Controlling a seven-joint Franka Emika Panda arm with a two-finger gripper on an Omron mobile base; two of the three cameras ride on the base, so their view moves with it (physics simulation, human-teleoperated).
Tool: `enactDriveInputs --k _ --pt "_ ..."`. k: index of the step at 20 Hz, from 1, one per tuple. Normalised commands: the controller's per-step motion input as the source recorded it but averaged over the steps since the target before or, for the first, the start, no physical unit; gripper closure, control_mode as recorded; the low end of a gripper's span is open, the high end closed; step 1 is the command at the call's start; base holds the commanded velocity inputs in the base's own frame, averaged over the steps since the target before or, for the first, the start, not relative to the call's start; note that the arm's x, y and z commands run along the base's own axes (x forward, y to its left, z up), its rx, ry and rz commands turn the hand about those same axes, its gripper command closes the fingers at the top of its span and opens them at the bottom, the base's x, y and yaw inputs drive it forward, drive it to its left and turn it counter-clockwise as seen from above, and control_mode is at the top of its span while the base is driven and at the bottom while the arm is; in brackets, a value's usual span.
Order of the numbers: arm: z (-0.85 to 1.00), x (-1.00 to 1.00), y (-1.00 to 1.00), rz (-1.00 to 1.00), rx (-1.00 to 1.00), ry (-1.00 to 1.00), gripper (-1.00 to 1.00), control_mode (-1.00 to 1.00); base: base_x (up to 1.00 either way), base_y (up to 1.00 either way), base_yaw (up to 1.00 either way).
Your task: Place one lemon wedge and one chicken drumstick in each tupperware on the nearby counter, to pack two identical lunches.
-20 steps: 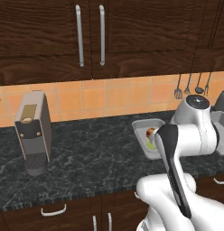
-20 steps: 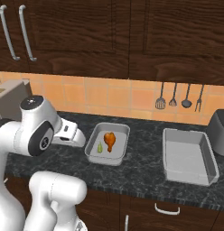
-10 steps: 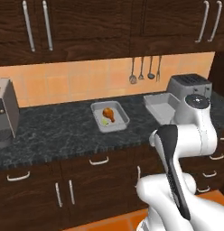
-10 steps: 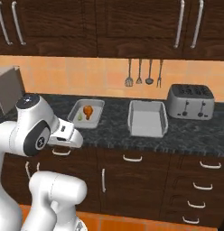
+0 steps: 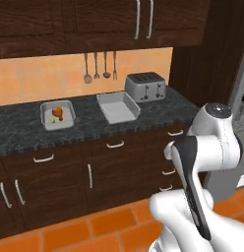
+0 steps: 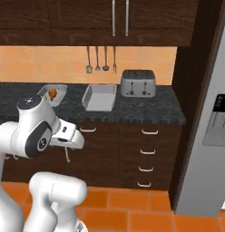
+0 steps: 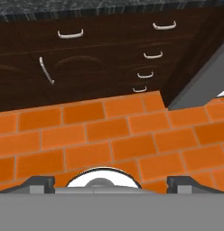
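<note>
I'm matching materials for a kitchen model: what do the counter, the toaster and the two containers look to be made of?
The counter looks like polished dark stone, black-grey and speckled. The toaster seems brushed metal, silver with soft highlights. The tupperware with the chicken drumstick in it and the empty tupperware look like matte light-grey plastic, though thin metal can't be ruled out.
</note>
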Motion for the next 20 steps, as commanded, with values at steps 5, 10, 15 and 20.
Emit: enactDriveInputs --k 5,10,15,20 --pt "0.00 0.00 0.00 0.00 0.00 0.00 -1.00 1.00 0.06 -1.00 -0.01" --pt "0.00 0.00 0.00 0.00 0.00 0.00 -1.00 1.00 0.38 -1.00 -0.16" --pt "0.00 0.00 0.00 0.00 0.00 0.00 -1.00 1.00 0.36 -1.00 -0.27" --pt "0.00 0.00 0.00 0.00 0.00 0.00 -1.00 1.00 0.39 -1.00 0.02"
